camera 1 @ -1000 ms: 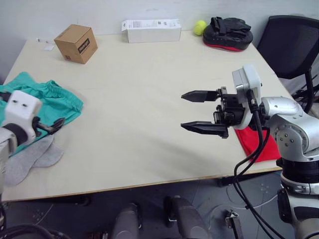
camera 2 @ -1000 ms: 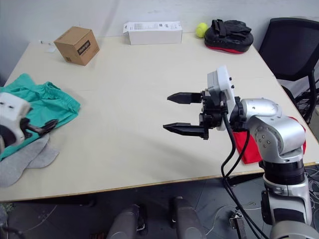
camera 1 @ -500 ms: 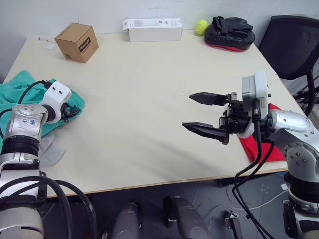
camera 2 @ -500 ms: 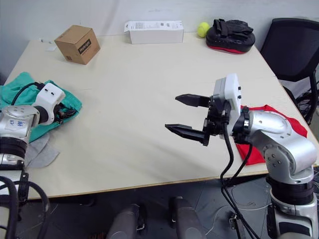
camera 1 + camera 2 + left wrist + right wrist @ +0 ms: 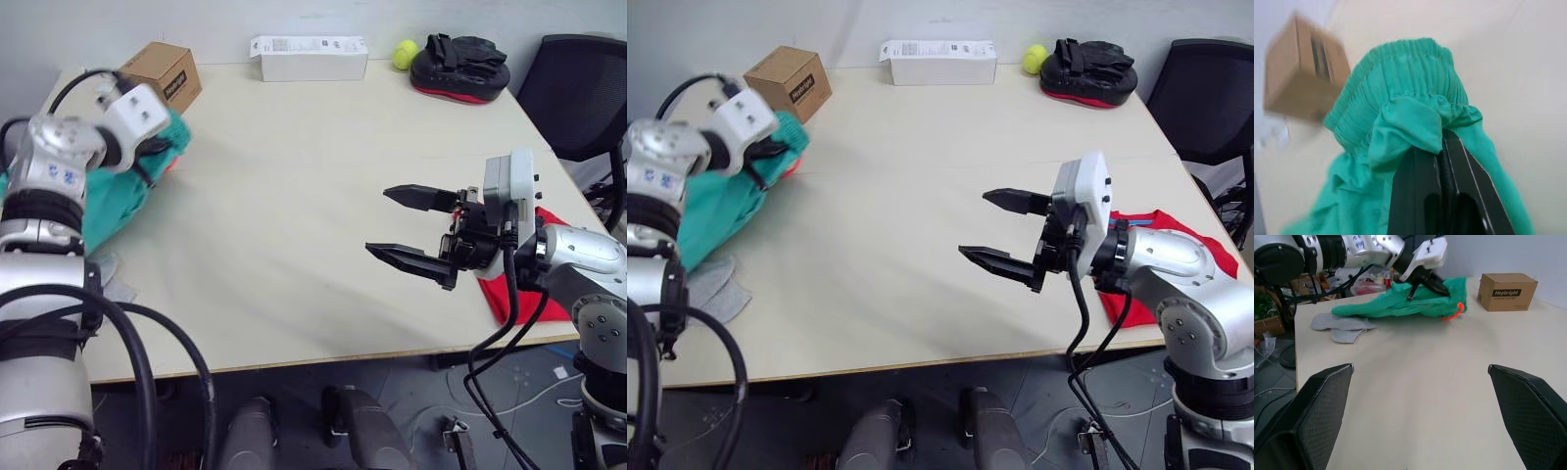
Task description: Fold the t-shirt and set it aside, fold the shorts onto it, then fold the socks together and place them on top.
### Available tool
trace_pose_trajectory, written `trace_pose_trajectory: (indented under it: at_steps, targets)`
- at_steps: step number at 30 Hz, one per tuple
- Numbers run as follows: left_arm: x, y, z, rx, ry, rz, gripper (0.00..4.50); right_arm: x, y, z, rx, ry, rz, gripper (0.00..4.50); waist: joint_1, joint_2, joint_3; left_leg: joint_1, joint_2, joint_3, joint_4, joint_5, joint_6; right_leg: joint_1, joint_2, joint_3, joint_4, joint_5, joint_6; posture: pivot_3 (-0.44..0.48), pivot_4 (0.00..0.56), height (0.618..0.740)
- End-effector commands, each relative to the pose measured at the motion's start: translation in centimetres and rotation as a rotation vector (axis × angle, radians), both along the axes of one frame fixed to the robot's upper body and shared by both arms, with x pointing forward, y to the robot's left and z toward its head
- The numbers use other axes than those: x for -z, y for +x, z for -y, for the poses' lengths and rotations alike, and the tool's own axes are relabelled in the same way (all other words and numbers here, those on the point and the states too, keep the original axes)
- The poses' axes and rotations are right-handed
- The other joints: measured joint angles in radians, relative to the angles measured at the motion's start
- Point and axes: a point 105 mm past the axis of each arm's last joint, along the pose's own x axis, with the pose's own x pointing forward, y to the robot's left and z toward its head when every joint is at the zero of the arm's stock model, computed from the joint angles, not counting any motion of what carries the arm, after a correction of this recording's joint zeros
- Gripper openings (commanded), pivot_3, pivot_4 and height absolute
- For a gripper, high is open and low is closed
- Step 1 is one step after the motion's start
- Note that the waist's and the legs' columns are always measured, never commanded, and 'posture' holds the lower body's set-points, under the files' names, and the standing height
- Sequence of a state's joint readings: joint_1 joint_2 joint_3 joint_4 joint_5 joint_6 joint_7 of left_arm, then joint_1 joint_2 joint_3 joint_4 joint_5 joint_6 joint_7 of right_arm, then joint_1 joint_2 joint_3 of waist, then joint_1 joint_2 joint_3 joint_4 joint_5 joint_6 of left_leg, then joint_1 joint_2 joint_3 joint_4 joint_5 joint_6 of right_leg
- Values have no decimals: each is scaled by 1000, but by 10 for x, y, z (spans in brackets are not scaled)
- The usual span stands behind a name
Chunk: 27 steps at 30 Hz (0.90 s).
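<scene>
- Now clamped on shorts (image 5: 1400, 117) at the waistband: left gripper (image 5: 157, 162), lifted at table's (image 5: 294, 196) 10 o'clock.
- Lying folded at 4 o'clock: t-shirt (image 5: 1156, 230), right beside splayed, empty right gripper (image 5: 1004, 230).
- Long haul across, 10 to 4.

Cloth on a matt counter

The shorts (image 5: 1415, 93) are soft teal cloth with a ribbed waistband; the socks (image 5: 1342, 325) grey knit; the counter (image 5: 294, 196) smooth, matt, pale wood; the box (image 5: 162, 70) plain cardboard.

Even, soft indoor light.
Shadows stayed faint; the cardboard box (image 5: 1300, 68) was smeared by blur in the left wrist view.
</scene>
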<state>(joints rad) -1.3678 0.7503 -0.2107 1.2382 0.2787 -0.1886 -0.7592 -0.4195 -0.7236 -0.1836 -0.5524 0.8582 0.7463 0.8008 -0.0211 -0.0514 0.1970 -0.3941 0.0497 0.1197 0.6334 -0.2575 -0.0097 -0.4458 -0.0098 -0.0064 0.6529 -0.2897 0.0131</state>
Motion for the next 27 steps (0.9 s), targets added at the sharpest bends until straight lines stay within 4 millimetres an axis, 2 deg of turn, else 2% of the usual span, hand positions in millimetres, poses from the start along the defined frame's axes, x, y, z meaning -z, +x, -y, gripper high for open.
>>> trace_pose_trajectory:
  at_steps: [1, 2, 5, 6, 9, 13, 15, 18, 23, 27]
  targets:
    - [-24, -3, 51, 238, 43, 31, 25, -10, -8, 4, 8, -3, 49, 4500, -1, 0, 0, 0, 0, 0, 0, 0, 0, 0, 0, 0, 0, 0, 0, 0, 150, 740]
    - [-24, -6, 69, 316, 43, 15, 25, -9, -9, 4, 8, -9, 48, 4500, -2, 0, 0, 0, 0, 1, 0, 0, 0, 0, 0, 0, 0, 0, 0, 0, 150, 740]
    - [-7, -27, 134, 651, 79, -94, 25, -6, -12, 6, 10, -45, 60, 4500, -3, 0, 0, 0, 0, 0, 1, 0, 0, 0, 0, 0, 1, -1, 1, 0, 150, 740]
    - [-1, -34, 147, 723, 81, -124, 25, -5, -13, 6, 14, -53, 63, 4500, -4, 0, 0, 0, 0, 0, 1, 0, -1, 0, 0, 0, 1, -1, 1, 0, 150, 740]
    - [22, -55, 176, 868, 104, -218, 25, -4, -13, 9, 28, -68, 64, 4500, -18, 0, 0, 1, 1, 1, 2, 2, -3, 0, 1, 2, 2, -1, 1, 0, 150, 740]
    - [52, -81, 200, 885, 70, -351, 25, -3, -13, 12, 42, -76, 62, 4500, -37, 1, 0, 5, 1, 2, 2, 3, -5, 0, 3, 5, 8, -2, 2, 0, 150, 740]
    - [63, -95, 208, 863, 25, -416, 25, -1, -14, 13, 47, -91, 63, 4500, -37, 1, 0, 6, 1, 0, 2, 4, -6, 0, 4, 6, 11, -2, 2, 0, 150, 740]
    - [75, -113, 207, 829, 0, -504, 25, 5, -15, 14, 47, -150, 77, 4500, -35, 1, 0, 6, 1, -2, 2, 8, -9, 0, 5, 6, 12, -2, 2, 0, 150, 740]
    - [86, -125, 209, 752, -118, -575, 25, 17, -15, 14, 38, -222, 101, 4500, -33, 1, 0, 6, 0, -2, 2, 8, -8, 1, 4, 6, 12, -3, 3, 0, 150, 740]
    - [78, -131, 209, 732, -195, -592, 901, 22, -14, 12, 24, -268, 131, 4500, -32, 1, 0, 6, 0, -3, 2, 8, -9, 1, 4, 6, 12, -3, 3, 0, 150, 740]
